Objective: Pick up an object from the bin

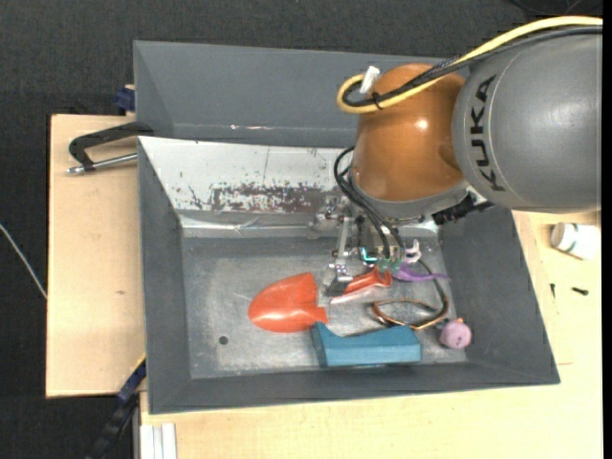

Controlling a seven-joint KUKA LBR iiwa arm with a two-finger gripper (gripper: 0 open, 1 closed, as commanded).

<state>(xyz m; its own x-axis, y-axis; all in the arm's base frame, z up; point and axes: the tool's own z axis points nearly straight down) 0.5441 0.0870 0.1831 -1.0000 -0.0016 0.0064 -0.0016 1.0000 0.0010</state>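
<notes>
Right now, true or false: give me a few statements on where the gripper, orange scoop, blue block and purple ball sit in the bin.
1. The blue block lies just below the orange scoop in the view. True.
2. The orange scoop sits in the far left corner of the bin. False: it lies mid-floor, just left of the gripper.
3. The purple ball is right of the blue block. True.
4. The gripper hangs outside the bin. False: it is down inside, by the scoop's red handle end.
</notes>
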